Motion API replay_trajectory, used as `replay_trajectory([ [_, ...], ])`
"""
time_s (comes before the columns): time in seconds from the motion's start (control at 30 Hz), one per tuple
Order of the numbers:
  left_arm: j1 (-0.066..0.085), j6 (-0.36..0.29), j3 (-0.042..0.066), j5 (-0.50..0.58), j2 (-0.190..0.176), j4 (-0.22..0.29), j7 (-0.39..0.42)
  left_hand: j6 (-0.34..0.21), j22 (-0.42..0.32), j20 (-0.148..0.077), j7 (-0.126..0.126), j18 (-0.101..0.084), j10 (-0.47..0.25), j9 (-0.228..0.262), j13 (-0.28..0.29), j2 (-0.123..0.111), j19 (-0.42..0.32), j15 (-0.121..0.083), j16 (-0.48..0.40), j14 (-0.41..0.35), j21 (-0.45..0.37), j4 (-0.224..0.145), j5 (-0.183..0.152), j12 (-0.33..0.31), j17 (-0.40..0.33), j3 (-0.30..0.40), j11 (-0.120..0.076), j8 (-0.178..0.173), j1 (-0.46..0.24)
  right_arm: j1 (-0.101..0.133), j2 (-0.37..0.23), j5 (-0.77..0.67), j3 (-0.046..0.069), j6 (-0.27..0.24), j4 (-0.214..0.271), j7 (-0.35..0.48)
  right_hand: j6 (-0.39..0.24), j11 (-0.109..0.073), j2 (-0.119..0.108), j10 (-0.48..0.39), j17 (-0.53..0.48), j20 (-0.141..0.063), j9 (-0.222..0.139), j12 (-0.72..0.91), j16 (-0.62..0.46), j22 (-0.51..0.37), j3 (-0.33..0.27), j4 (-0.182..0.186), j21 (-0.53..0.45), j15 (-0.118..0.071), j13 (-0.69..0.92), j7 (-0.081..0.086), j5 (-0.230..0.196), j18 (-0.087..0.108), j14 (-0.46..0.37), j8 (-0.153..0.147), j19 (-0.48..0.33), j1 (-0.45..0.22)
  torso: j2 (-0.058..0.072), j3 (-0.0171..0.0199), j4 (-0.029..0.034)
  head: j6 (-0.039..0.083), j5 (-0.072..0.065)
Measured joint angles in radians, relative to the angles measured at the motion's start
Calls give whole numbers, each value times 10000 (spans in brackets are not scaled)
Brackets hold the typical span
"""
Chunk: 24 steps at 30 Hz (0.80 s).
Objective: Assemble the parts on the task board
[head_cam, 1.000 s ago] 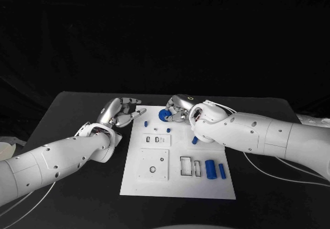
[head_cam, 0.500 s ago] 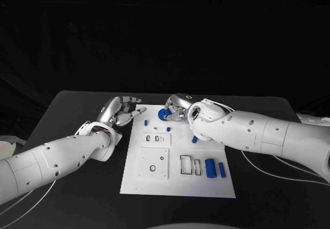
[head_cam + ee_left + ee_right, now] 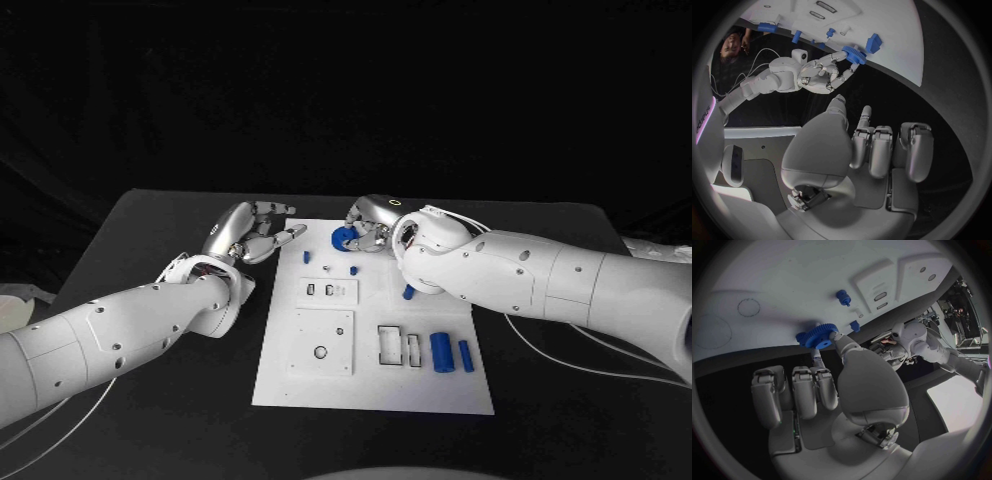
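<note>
A blue gear (image 3: 346, 239) is pinched by the right hand (image 3: 378, 226) at the white board's (image 3: 372, 385) top edge, upper centre of the frame. Beside the board, the left hand (image 3: 254, 232) is kept empty, fingers loosely apart.
</note>
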Motion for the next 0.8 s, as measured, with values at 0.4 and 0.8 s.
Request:
replay_trajectory([
  [0.4, 1, 0, 0, 0, 7, -9, -4, 0, 0, 0, 0, -1, 0, 0, 0, 0, 0, 0, 0, 0, 0, 0, 0, 0, -1, 0, 0, 0, 0, 1, 14, -27, 9, 105, 6, -49, -140, 0, 0, 0, -1, 0, -21, 0, 0, -1, 24, -24, 0, 0, -1, -33, -173, 0, 0, -115, 0, 0, 1, 3, -6, 9, -28],
  [0.8, 1, 0, 0, 0, 11, -20, -5, 0, 0, 0, 0, 0, 0, 0, 0, 0, 0, 0, 0, 0, 0, 0, 0, 0, -1, 0, 0, 0, 0, -1, -6, -38, 17, 233, 63, -112, -428, -1, 3, -1, -1, 0, -50, 0, 0, -2, 25, -24, 0, -1, -2, -108, -386, 0, 0, -331, 0, 0, 8, 3, -2, 7, -56],
])
